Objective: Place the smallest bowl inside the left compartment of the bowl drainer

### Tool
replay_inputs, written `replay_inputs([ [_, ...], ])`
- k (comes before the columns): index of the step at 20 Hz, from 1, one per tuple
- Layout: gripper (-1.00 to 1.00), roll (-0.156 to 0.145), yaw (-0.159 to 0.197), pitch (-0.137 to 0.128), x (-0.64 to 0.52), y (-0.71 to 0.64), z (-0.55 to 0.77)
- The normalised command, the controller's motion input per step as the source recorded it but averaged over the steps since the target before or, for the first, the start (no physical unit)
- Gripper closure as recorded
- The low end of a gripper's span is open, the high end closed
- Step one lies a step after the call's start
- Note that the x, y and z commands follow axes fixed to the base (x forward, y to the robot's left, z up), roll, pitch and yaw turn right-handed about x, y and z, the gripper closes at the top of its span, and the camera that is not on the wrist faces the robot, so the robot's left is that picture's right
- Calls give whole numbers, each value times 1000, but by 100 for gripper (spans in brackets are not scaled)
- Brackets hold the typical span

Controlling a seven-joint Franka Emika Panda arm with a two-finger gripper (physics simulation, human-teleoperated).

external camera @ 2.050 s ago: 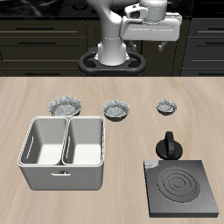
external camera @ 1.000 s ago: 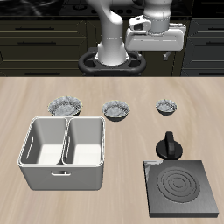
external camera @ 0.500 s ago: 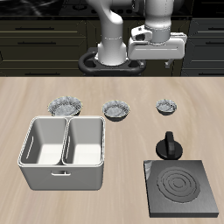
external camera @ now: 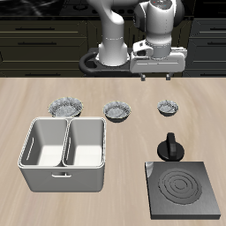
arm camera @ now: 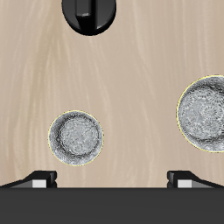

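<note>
The smallest bowl (external camera: 169,108), with a speckled silvery ruffled rim, sits on the table at the back row's end, behind a black knob. It also shows in the wrist view (arm camera: 76,138). The mid-sized bowl (external camera: 117,111) (arm camera: 208,114) and the largest bowl (external camera: 66,108) stand in the same row. The bowl drainer (external camera: 62,181), a light grey tub with two empty wells, stands nearer the table's front edge. My gripper (external camera: 155,76) (arm camera: 114,179) is open and empty. It hangs in the air above and behind the smallest bowl, pointing down.
A black knob-like object (external camera: 168,146) (arm camera: 88,13) stands in front of the smallest bowl. A dark square stove plate (external camera: 183,190) lies near the table's front edge beside it. Dark cabinets run behind the table.
My gripper has come down and forward from high at the back toward the table, and now hangs closer above the smallest bowl. The bowls and drainer have not moved.
</note>
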Motion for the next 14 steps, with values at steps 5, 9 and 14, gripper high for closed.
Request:
replay_inputs([
  [5,-100,1,13,-25,-97,5,-153],
  [9,-100,-15,32,-39,-111,55,-238],
  [14,-100,-25,23,-2,-61,-3,-298],
])
